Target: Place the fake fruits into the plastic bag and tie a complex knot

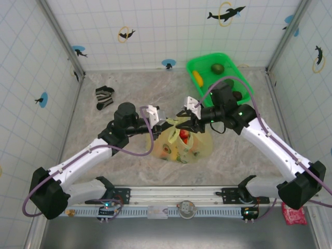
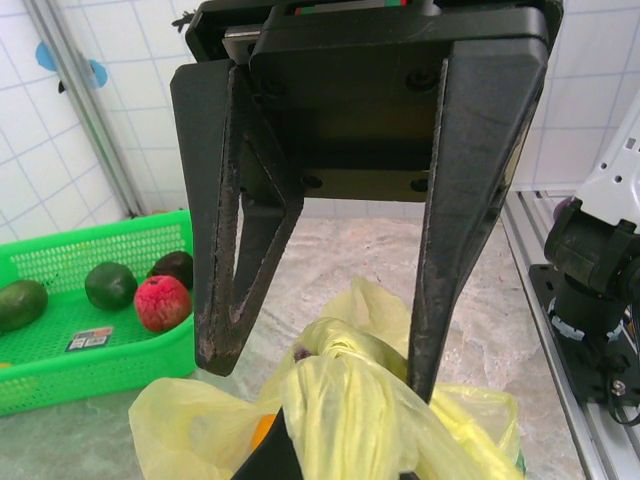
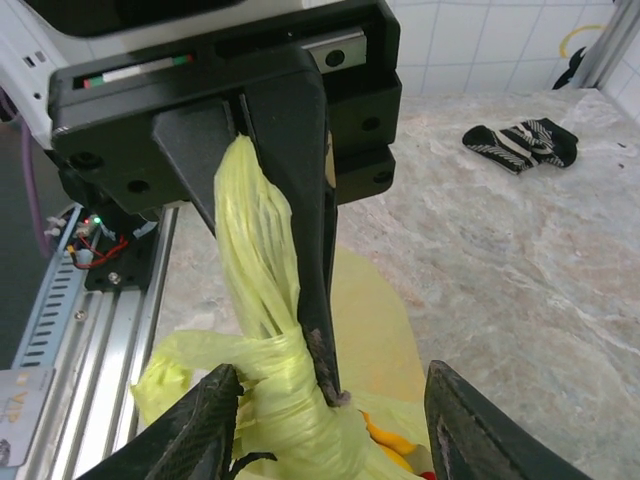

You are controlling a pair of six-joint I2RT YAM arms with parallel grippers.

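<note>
The pale-yellow plastic bag [image 1: 199,148] lies mid-table with fake fruits inside, a red one [image 1: 183,136] and an orange one [image 2: 262,430] showing through. Its handles are twisted into a knot [image 3: 285,385] on top. My left gripper [image 1: 168,123] is shut on a bunched handle [image 3: 255,250] that rises from the knot. My right gripper [image 3: 330,370] is open, and its fingers [image 2: 430,340] straddle the knot from the opposite side. More fake fruits lie in the green basket: red [image 2: 162,303], green [image 2: 110,285] and yellow [image 1: 197,78].
The green basket [image 1: 207,61] stands at the back right. A striped black-and-white sock [image 1: 104,97] lies at the back left. Tiled walls close in three sides. A metal rail [image 1: 181,196] runs along the near edge, with a red packet [image 1: 293,213] at its right end.
</note>
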